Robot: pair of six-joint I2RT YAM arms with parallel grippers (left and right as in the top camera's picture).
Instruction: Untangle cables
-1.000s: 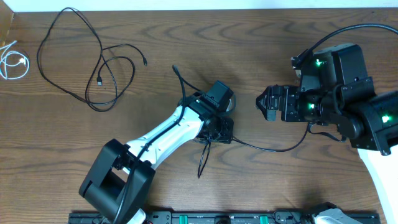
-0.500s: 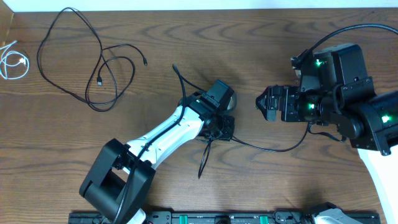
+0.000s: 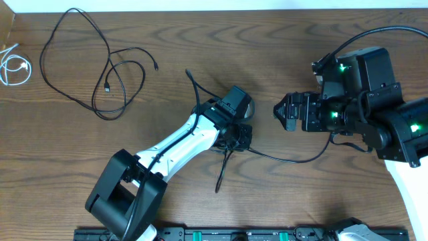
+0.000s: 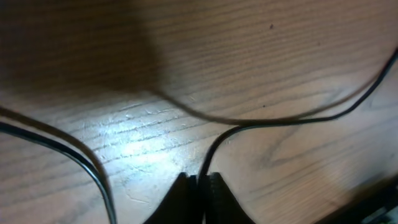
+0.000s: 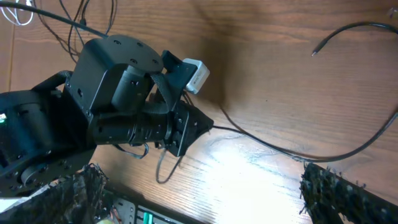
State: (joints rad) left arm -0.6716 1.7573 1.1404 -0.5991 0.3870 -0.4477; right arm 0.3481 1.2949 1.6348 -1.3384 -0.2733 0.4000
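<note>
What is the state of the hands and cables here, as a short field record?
left hand: shut on held black cable
right hand: open, empty, facing the left hand
loose black cable: in loops, far left, not held
white cable: coiled, farthest left, apart from the black ones

A dark brown wooden table with wavy grain [image 3: 314,201] fills every view, and a pale white strip [image 3: 200,5] runs beyond its far edge. A black rail [image 3: 267,235] lines the near edge. In each wrist view, 1 bright patch of glare [image 4: 140,146] lies on the wood.
</note>
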